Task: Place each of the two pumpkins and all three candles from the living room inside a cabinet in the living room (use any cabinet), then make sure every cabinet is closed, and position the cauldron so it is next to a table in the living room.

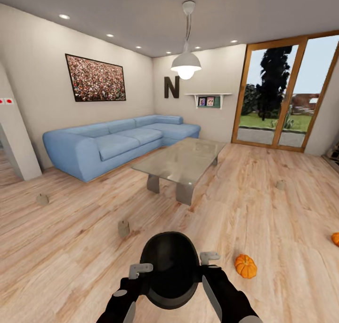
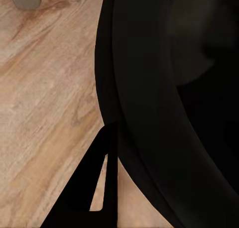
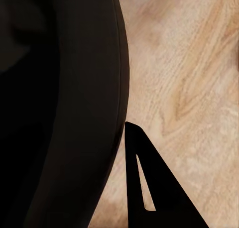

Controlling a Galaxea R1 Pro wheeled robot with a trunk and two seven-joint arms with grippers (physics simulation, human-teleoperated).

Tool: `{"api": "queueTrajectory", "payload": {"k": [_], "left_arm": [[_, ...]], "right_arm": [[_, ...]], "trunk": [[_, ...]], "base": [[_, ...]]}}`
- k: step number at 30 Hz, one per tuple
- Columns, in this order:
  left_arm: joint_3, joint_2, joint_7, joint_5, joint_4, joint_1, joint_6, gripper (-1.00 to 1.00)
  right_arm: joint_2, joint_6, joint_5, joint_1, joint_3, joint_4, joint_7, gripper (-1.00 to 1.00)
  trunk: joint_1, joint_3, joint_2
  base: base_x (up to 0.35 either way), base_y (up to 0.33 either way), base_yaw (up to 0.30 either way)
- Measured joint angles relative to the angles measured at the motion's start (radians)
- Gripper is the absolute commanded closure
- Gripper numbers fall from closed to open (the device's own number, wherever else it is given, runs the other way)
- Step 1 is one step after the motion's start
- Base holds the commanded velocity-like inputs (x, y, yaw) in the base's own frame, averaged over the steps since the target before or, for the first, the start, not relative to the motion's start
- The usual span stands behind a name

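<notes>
So you hold the cauldron clamped between both grippers, left gripper and right gripper, short of the table. Pumpkins and candles lie uncollected on the floor.

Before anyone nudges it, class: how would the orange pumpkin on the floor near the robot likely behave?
The pumpkin looks round, so it would probably roll on the smooth wooden floor. Its ribbed rind suggests it is stiff, not squashy.
</notes>
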Motion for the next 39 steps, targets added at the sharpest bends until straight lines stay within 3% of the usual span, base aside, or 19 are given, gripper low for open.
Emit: {"api": "queueTrajectory", "payload": {"k": [12, 39], "left_arm": [[0.000, 0.000, 0.000, -0.001, 0.000, 0.000, 0.000, 1.00], [0.000, 0.000, -0.001, -0.003, -0.001, 0.000, 0.001, 1.00]], "right_arm": [[0.000, -0.001, -0.001, 0.000, 0.000, 0.000, 0.000, 1.00], [0.000, -0.003, -0.004, 0.000, -0.001, 0.001, -0.001, 1.00]], "trunk": [[0.000, 0.001, 0.000], [0.000, 0.001, 0.000]], "base": [[0.248, 0.204, -0.109], [0.249, 0.165, -0.007]]}}
